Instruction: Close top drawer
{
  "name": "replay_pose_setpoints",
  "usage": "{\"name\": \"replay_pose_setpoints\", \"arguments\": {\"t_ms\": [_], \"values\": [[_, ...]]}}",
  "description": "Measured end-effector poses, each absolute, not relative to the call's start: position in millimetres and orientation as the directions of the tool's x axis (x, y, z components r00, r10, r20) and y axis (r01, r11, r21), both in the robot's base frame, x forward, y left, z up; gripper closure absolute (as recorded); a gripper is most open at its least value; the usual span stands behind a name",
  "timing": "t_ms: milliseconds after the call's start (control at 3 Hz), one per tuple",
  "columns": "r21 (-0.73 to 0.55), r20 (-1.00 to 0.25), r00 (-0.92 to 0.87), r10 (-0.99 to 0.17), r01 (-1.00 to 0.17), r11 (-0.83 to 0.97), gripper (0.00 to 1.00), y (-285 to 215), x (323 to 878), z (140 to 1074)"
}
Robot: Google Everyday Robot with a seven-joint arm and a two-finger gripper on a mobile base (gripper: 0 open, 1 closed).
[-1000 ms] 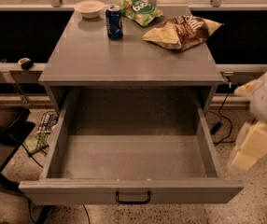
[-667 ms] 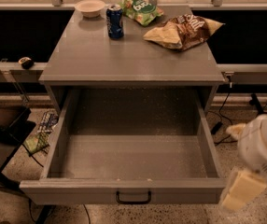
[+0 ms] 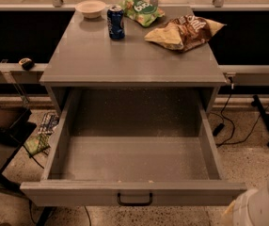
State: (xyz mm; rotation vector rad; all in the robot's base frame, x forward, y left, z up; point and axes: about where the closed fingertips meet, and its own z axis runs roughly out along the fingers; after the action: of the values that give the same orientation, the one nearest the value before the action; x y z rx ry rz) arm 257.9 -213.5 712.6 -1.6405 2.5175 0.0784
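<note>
Top drawer (image 3: 68,192): pulled fully out toward the near side of the grey cabinet (image 3: 125,60). Its flat grey front sits at the near edge of the view, and the small black bar handle (image 3: 134,200) is at the centre of that front. The inside is plain grey, floor and side walls in full view, with a few pale specks along the near inner edge.

My gripper (image 3: 261,207): low in the near right corner, just right of the drawer front's right end and near it. Only a pale rounded part shows, cut off by the frame edge. I cannot tell whether it touches the drawer, nor whether it is spread or pressed together.

Cabinet top, far side: a blue soda can (image 3: 115,22) stands upright. A small white bowl (image 3: 90,8) is to its left and slightly farther back. A green snack bag (image 3: 143,11) lies just right of the can. A brown and yellow chip bag (image 3: 186,31) lies toward the far right corner, and its end overhangs the right edge.

Surroundings: speckled floor (image 3: 252,159). Black cables (image 3: 226,124) trail on it to the right of the cabinet. A dark chair-like object (image 3: 3,131) stands to the left.
</note>
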Motion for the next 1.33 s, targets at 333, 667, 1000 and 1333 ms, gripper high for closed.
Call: {"name": "replay_pose_setpoints", "arguments": {"t_ms": [333, 667, 1000, 1333], "values": [[0.004, -0.16, -0.428, -0.89, -0.901, 0.433, 0.85, -203, 225, 654], [-0.031, -0.18, -0.404, -0.897, -0.909, 0.416, 1.0, -195, 244, 615], [-0.084, -0.217, -0.367, -0.905, -0.916, 0.392, 1.0, -188, 290, 585], [-0.14, -0.243, -0.311, -0.919, -0.926, 0.35, 1.0, -179, 338, 569]]}}
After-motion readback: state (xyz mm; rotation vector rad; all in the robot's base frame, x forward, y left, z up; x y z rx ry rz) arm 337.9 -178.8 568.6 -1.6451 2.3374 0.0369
